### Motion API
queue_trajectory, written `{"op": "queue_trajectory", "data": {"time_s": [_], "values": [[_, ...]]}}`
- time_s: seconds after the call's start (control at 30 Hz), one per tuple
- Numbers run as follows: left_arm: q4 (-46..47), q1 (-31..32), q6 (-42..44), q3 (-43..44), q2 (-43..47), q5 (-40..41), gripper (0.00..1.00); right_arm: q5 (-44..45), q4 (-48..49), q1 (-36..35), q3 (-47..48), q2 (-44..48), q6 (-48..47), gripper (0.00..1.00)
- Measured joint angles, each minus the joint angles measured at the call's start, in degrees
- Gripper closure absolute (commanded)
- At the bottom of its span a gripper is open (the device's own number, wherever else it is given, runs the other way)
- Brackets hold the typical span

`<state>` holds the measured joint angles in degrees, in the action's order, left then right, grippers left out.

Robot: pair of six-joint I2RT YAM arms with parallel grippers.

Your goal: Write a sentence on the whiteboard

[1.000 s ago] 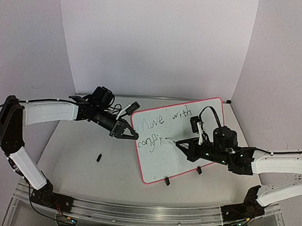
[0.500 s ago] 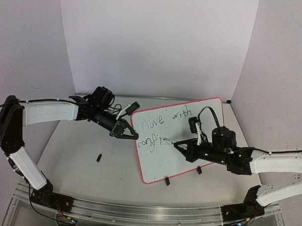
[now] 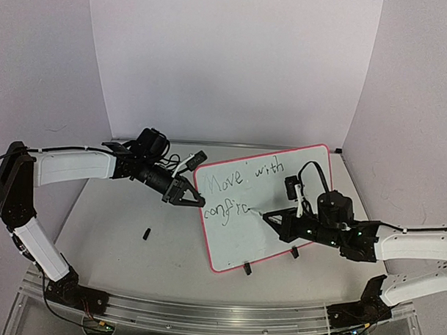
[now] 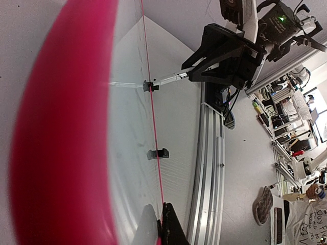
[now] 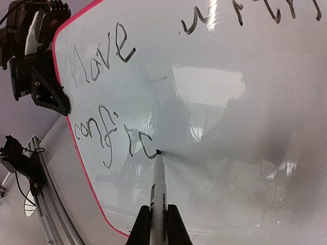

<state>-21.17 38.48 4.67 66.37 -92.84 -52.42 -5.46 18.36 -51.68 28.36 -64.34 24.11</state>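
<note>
The whiteboard (image 3: 239,241) leans tilted on the table, white with a pink-red rim. The sentence (image 3: 241,179) reads "Move with" on top, with "confi" and a further curved letter (image 5: 112,135) below. My left gripper (image 3: 196,201) is shut on the board's left rim; in the left wrist view the rim (image 4: 156,173) runs in between its fingertips (image 4: 162,227). My right gripper (image 5: 159,224) is shut on a white marker (image 5: 158,189). The marker's black tip touches the board just right of the last letter.
Two black clip feet (image 3: 246,268) (image 3: 295,251) hold the board's lower edge. A small black cap (image 3: 145,233) lies on the table left of the board. An aluminium rail (image 3: 204,314) runs along the near edge. White panels wall in the back and sides.
The right gripper has shifted slightly right and down along the lower row, and a new curved stroke now follows "confi". The left gripper and the board have stayed still.
</note>
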Motion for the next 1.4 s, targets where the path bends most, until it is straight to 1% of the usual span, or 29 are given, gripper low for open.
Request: {"op": "queue_trajectory", "data": {"time_s": [0.27, 0.7, 1.1, 1.4], "values": [[0.0, 0.0, -0.1, 0.0, 0.0, 0.1, 1.00, 1.2, 1.7, -0.1, 1.4, -1.4, -0.3, 1.00], [0.0, 0.0, -0.1, 0.0, 0.0, 0.1, 1.00, 6.5, 4.1, -0.1, 3.0, -1.9, -1.1, 1.00], [0.0, 0.0, -0.3, 0.0, 0.0, 0.1, 1.00, 4.7, 4.8, -0.1, 3.1, -2.7, -0.1, 1.00], [0.0, 0.0, -0.2, 0.0, 0.0, 0.1, 1.00, 2.9, 3.8, -0.1, 1.1, -1.5, 1.7, 1.00]]}}
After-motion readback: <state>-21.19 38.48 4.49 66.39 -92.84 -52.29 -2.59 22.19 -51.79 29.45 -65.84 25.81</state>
